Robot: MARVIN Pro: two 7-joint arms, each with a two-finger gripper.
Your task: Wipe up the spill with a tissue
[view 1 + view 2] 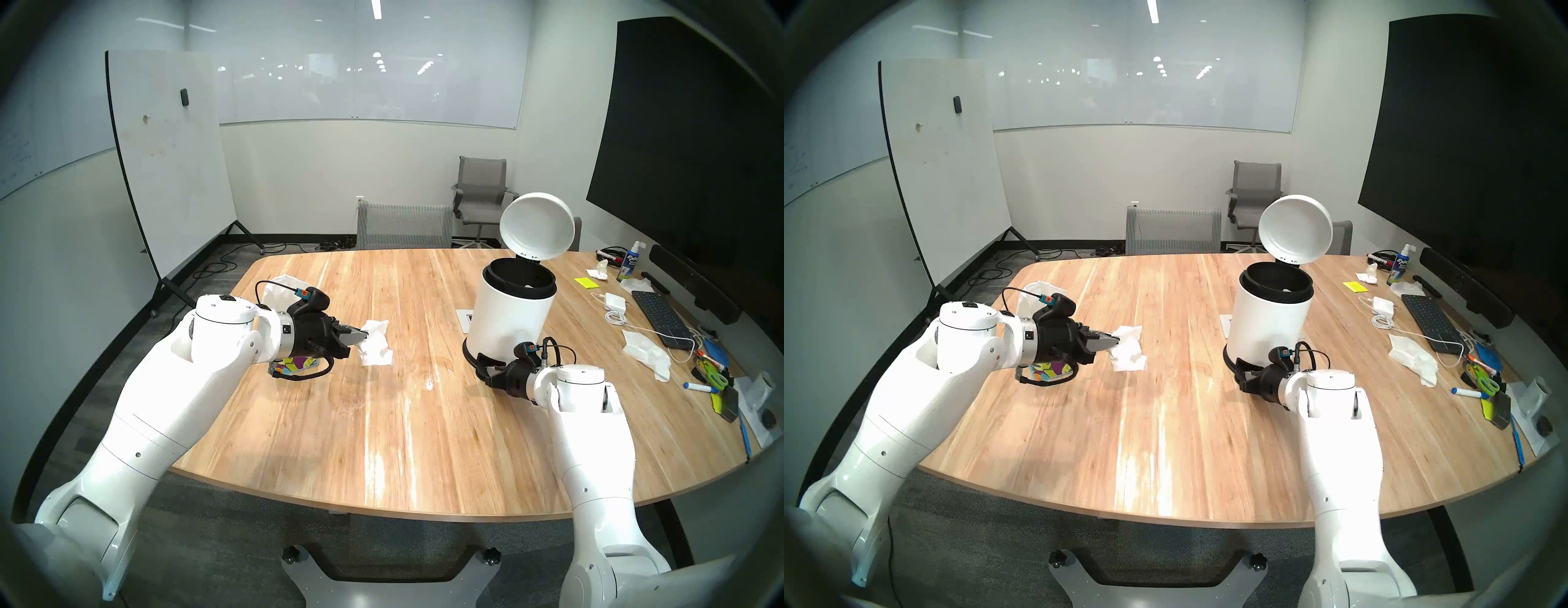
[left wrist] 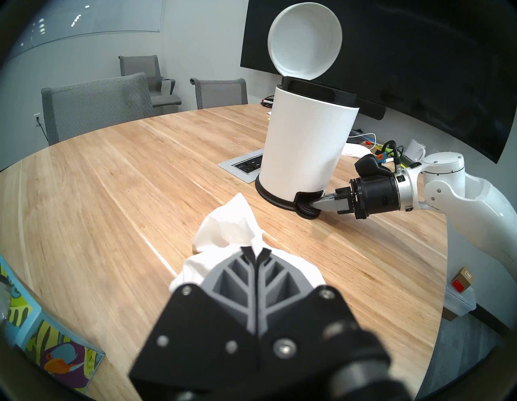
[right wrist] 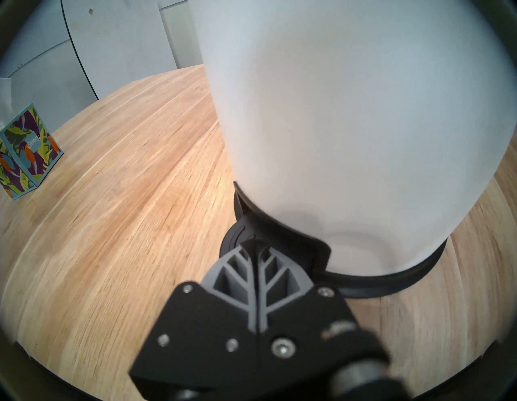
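Pinching tissue (image 2: 223,224) — left claw (image 2: 255,252); right claw (image 3: 253,242) pressed together (on bin pedal (image 2: 305,208)).

A white pedal bin (image 1: 509,314) stood on the wooden worktop (image 1: 382,446) with its round lid (image 1: 536,225) tipped open. A leaf-print tissue box (image 3: 26,151) sat toward the left edge. A keyboard (image 1: 657,316), spray bottle (image 1: 628,265), scissors (image 1: 712,375) and crumpled paper (image 1: 647,352) cluttered the right side.

wood table (image 1: 424,446) carries white pedal bin (image 1: 507,322), leaf-print tissue box (image 3: 26,151), keyboard (image 1: 659,316), loose tissues, markers, scissors at right edge
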